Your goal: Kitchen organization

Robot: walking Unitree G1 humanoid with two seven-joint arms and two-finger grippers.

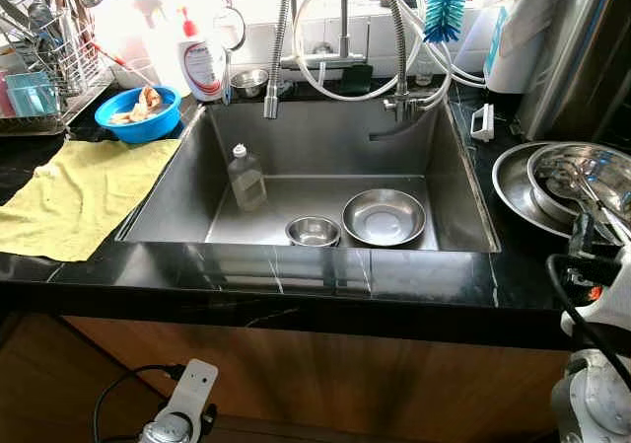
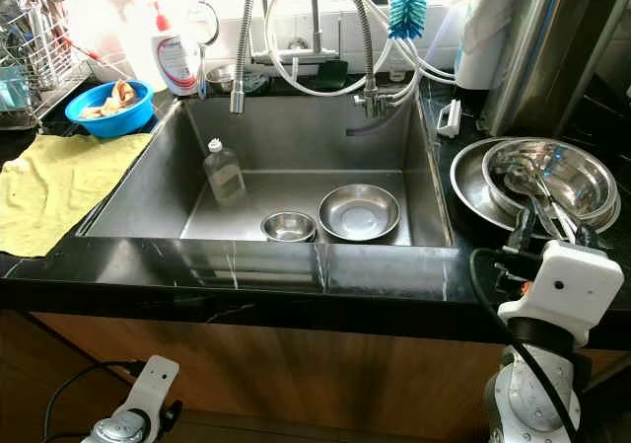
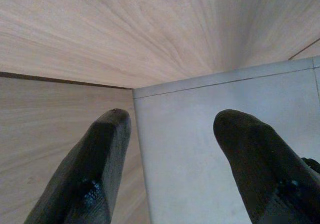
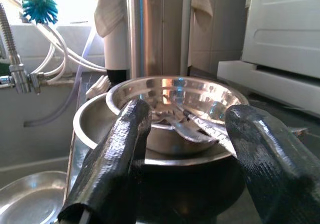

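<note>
steel bowls (image 4: 175, 109) nested with utensils sit at the right edge of the black surface (image 1: 296, 275) beside the sink (image 1: 315, 182), straight ahead of the right claw (image 4: 182, 149), fingers spread wide and empty, the nearer arm, while the left claw (image 3: 172, 164) hangs open below.

A home kitchen: steel sink (image 1: 449, 182), faucet (image 1: 340, 29), dish rack (image 1: 59, 68), black countertop (image 1: 296, 275).
</note>
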